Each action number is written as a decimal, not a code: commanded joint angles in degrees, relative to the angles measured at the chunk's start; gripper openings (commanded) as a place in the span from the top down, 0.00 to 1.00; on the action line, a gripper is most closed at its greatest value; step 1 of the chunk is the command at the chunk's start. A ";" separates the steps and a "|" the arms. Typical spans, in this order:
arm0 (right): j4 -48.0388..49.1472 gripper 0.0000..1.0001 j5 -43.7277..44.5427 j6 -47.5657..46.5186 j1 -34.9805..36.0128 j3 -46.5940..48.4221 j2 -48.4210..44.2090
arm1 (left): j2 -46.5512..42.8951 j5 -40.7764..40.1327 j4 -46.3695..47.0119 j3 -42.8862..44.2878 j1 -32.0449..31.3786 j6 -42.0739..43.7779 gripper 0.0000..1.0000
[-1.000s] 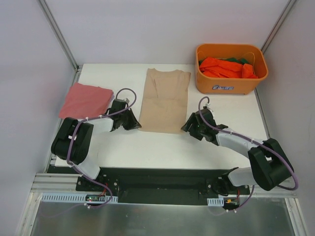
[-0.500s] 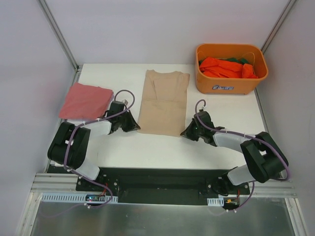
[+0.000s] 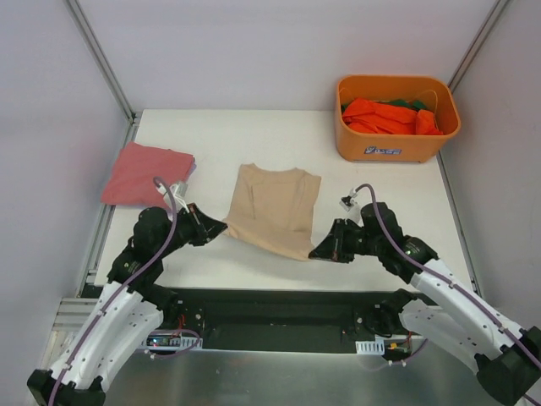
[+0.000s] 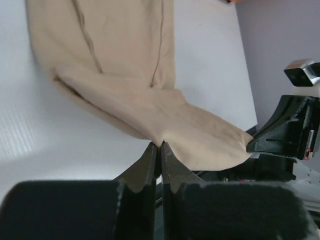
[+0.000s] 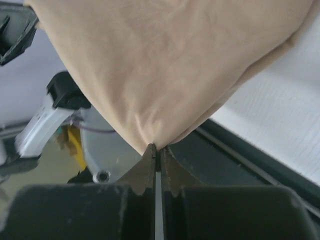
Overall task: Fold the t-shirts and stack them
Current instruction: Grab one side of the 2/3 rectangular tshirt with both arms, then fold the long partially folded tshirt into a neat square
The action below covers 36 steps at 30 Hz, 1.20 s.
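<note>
While the beige t-shirt [image 3: 275,211] lay mid-table [image 3: 254,127], its near hem was held raised. The left gripper [image 3: 220,227], at the shirt's 8 o'clock, pinched 1 corner, jaws pressed together; the right gripper [image 3: 314,252], at 5 o'clock, pinched the other. A folded pinkish-red t-shirt [image 3: 145,173] lay at 10 o'clock.

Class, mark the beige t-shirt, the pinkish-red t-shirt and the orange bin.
beige t-shirt [image 3: 272,210]: top external view, middle of the cloth.
pinkish-red t-shirt [image 3: 144,173]: top external view, centre of the folded cloth.
orange bin [image 3: 423,145]: top external view, front wall.
</note>
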 commanded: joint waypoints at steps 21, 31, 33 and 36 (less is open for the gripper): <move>-8.46 1.00 -1.95 -9.31 -8.86 18.35 11.05 | 7.99 -13.24 2.16 10.86 -0.48 -0.18 1.00; -0.90 1.00 1.74 -10.88 -15.46 23.10 27.22 | 25.22 -23.11 4.10 17.27 -0.30 3.95 1.00; -0.90 0.99 1.48 -11.41 -16.08 24.59 29.95 | 28.99 -22.92 4.54 18.86 -0.30 4.30 1.00; 0.24 1.00 1.48 -11.50 -17.04 26.09 33.99 | 33.31 -23.97 5.33 21.14 -0.04 4.74 1.00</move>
